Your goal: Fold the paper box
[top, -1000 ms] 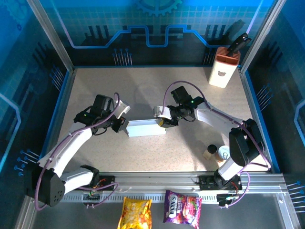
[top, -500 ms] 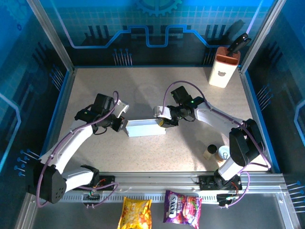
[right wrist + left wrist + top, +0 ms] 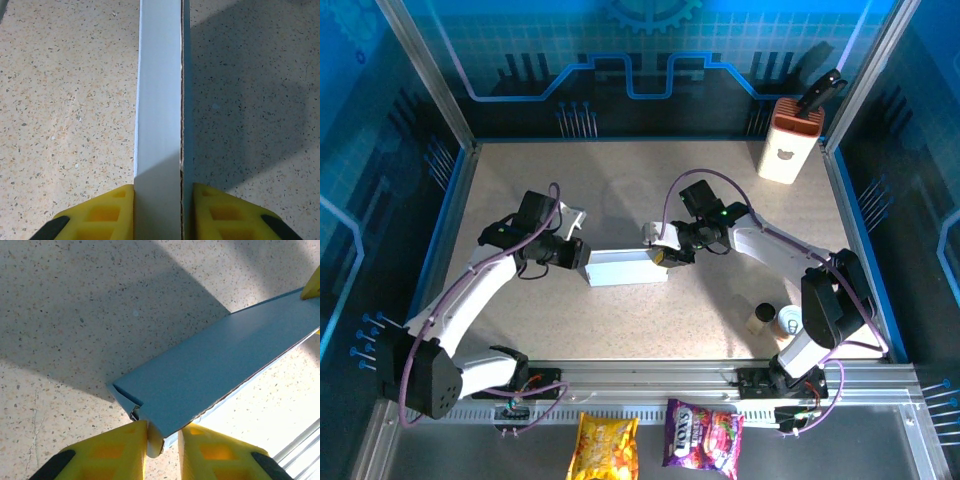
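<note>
On a speckled bench [image 3: 620,190], the left arm [image 3: 470,290] has its jaws part open at the left corner of the paper box [image 3: 625,268], which lies mid-bench, while the right arm [image 3: 770,245] has its jaws narrowly clamped across the box's right end.

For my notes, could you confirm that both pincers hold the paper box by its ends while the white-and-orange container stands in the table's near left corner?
Not quite: the top external view shows the white-and-orange container in the far right corner of the table. Only the right pincer holds the paper box by its end; the left pincer is part open at the other end.
</note>
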